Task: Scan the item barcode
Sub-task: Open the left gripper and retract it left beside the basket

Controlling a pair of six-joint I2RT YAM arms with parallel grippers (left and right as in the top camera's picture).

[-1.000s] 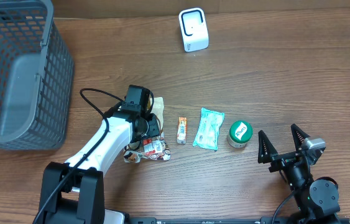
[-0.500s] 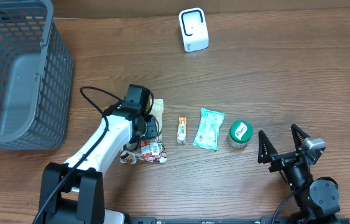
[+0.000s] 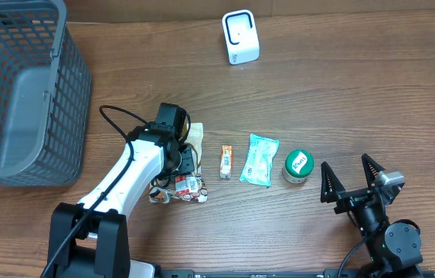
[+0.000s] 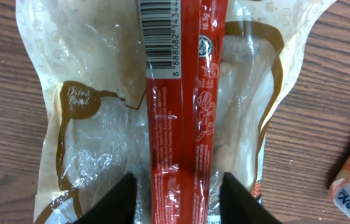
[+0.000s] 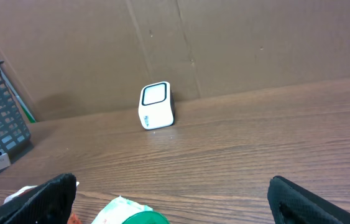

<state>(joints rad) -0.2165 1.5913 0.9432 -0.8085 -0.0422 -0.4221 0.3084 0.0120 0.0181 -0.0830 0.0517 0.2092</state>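
Snack packet point(image 4: 100, 130) is lying about midway between the surface's point(image 3: 356, 93) front and back edges, L of centre. L fingers point(image 4: 120, 202) are straddling its red strip point(image 4: 184, 155); can't tell if they're pinching. Slick film risks slipping out or crumpling, hiding the barcode point(image 4: 159, 31). R fingers point(image 3: 327, 184) are gaping wide, idle.

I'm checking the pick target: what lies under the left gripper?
A clear, brown-trimmed packet with a red barcode strip, flat on the table. The left gripper straddles the strip; overhead, the arm covers its middle.
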